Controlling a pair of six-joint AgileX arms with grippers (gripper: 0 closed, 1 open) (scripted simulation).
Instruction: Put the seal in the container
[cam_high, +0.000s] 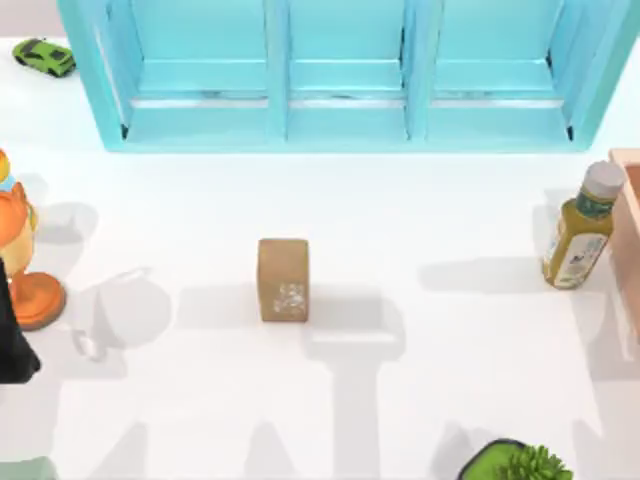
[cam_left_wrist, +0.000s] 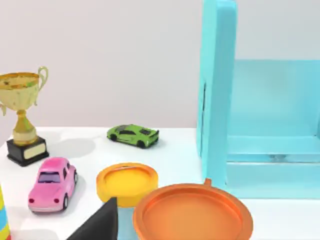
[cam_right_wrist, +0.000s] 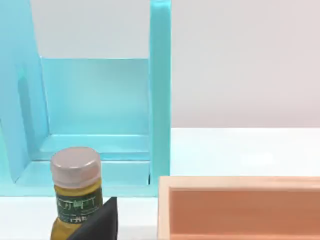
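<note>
The seal (cam_high: 283, 279), a tan-brown block with a whitish mark on its front face, lies alone at the middle of the table. The container (cam_high: 632, 235), an open pinkish-tan box (cam_right_wrist: 240, 183), sits at the table's right edge. Standing upright to its left is a yellow-green bottle (cam_high: 581, 232) with a grey cap (cam_right_wrist: 76, 165). A black part of my left arm (cam_high: 14, 335) shows at the left edge, far from the seal. A dark tip of my left gripper (cam_left_wrist: 100, 225) is in the left wrist view. The right wrist view has a dark tip of my right gripper (cam_right_wrist: 100, 222) close to the bottle.
A cyan shelf unit (cam_high: 340, 110) spans the back. A green toy car (cam_high: 44, 56) is at the back left, an orange figure on a round base (cam_high: 36, 296) at the left edge, a green plant (cam_high: 520, 462) at the front right. A trophy (cam_left_wrist: 22, 120), pink car (cam_left_wrist: 51, 183) and yellow dish (cam_left_wrist: 126, 182) stand near the left arm.
</note>
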